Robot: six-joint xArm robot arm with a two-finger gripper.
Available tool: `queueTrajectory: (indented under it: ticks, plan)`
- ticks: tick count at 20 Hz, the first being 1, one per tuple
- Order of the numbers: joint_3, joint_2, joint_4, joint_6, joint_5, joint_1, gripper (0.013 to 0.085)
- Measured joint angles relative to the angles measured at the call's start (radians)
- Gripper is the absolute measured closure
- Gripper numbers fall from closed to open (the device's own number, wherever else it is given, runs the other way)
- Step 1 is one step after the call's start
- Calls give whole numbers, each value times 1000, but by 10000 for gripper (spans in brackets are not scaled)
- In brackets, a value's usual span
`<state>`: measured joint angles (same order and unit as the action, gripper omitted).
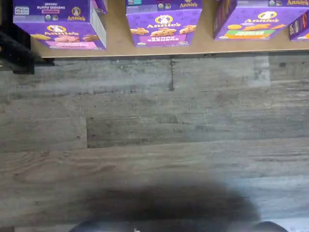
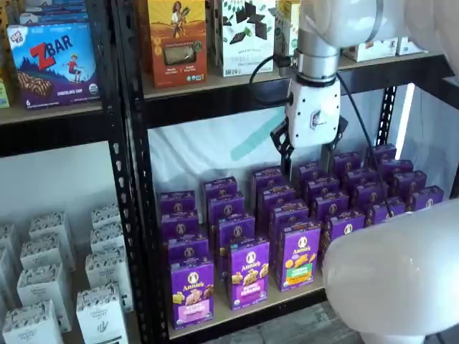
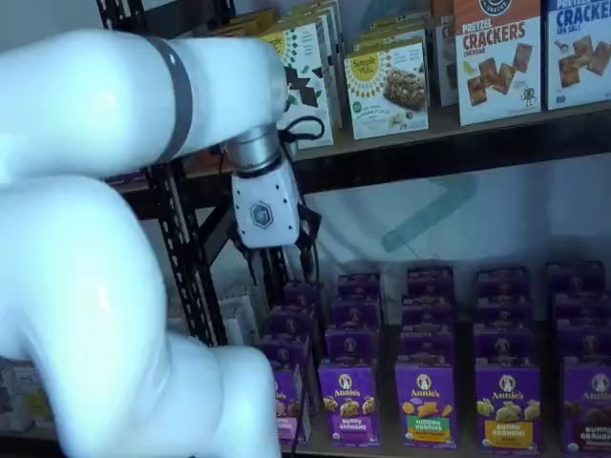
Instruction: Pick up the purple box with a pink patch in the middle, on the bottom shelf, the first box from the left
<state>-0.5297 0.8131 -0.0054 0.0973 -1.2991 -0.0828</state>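
The purple box (image 2: 192,290) with a pink panel stands upright at the front left of the bottom shelf (image 2: 240,312). In the wrist view the same box (image 1: 60,28) sits by the shelf board's (image 1: 116,34) front edge. In a shelf view the white arm covers most of the purple box (image 3: 287,405). My gripper (image 2: 308,152) hangs open above the rear rows of purple boxes, up and to the right of this box, holding nothing. Its white body and black fingers (image 3: 309,250) also show in both shelf views.
Purple boxes with a purple panel (image 2: 249,272) and a green panel (image 2: 300,256) stand beside it, with rows behind. A black upright (image 2: 136,215) borders the left. White boxes (image 2: 100,312) fill the neighbouring bay. Grey plank floor (image 1: 154,135) lies in front.
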Motion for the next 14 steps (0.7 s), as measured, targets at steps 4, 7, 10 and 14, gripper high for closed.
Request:
queueTrajectory:
  ticks: [4,7,10,14]
  plan:
    - [47,-27,6,-10,83,9,130]
    - [81,-56,5,-11,144,10,130]
    - [110,-85,4,-9,202,8,130]
    - [132,-141,8,-10,265,8,130]
